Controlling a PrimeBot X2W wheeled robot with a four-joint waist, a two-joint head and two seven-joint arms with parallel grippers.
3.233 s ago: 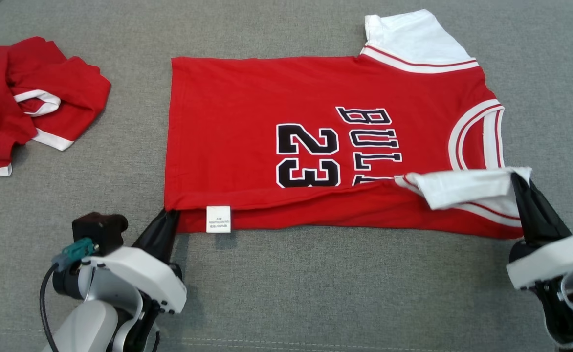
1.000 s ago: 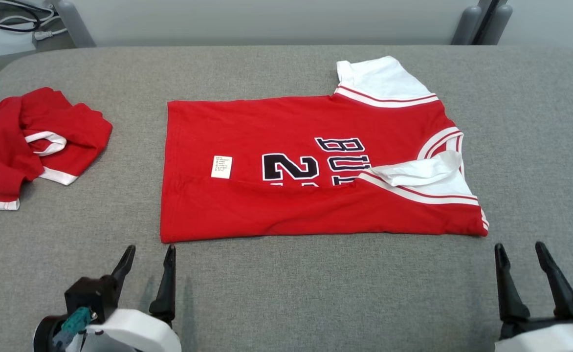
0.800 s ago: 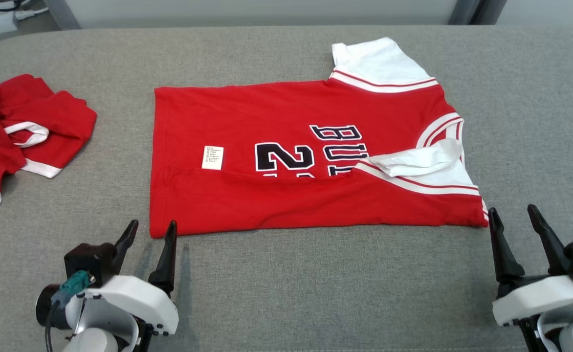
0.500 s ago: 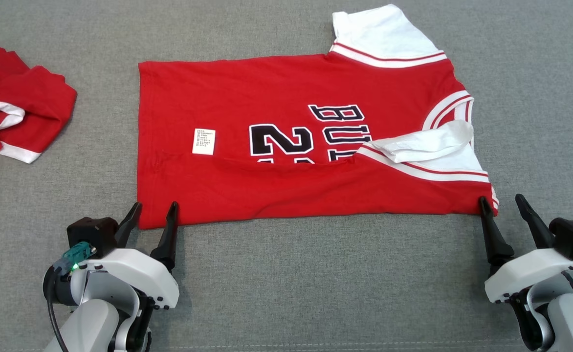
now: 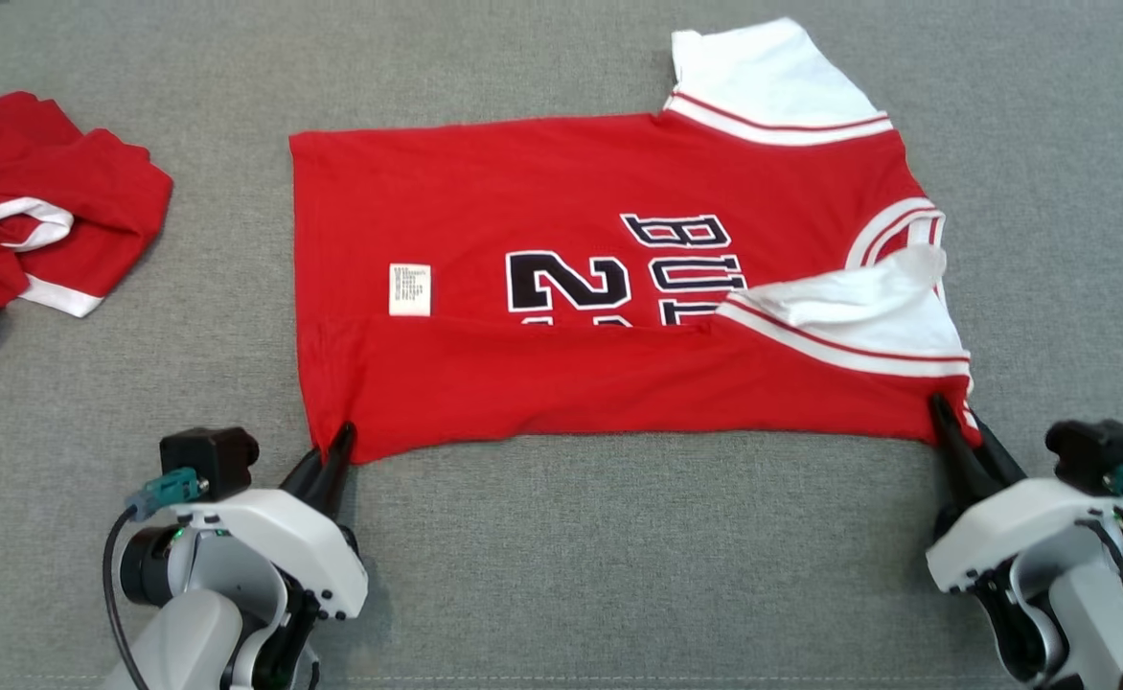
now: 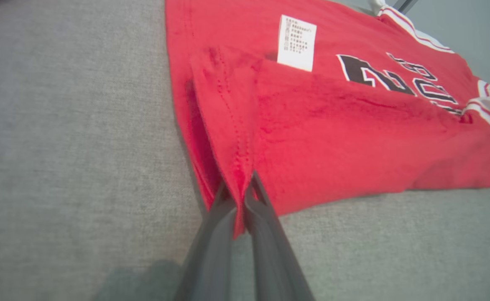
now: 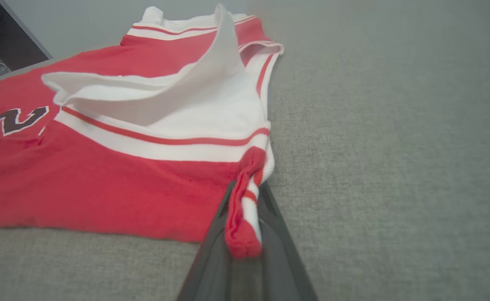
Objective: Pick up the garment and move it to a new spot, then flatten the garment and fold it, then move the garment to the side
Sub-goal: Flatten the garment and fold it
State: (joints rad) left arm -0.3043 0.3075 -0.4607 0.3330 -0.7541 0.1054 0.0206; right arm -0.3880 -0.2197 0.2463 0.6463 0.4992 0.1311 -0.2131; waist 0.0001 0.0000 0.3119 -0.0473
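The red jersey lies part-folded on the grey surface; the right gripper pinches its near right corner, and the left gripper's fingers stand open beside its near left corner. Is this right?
No. The fingers of the left gripper are shut on the red jersey's near left corner, not open beside it; the left wrist view shows the cloth pinched between them. The rest holds.

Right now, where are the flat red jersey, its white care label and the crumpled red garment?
jersey (image 5: pixel 523 182), head view, plain red cloth above the number
care label (image 5: pixel 409 289), head view, middle of the tag
crumpled red garment (image 5: pixel 92 192), head view, its upper red fold
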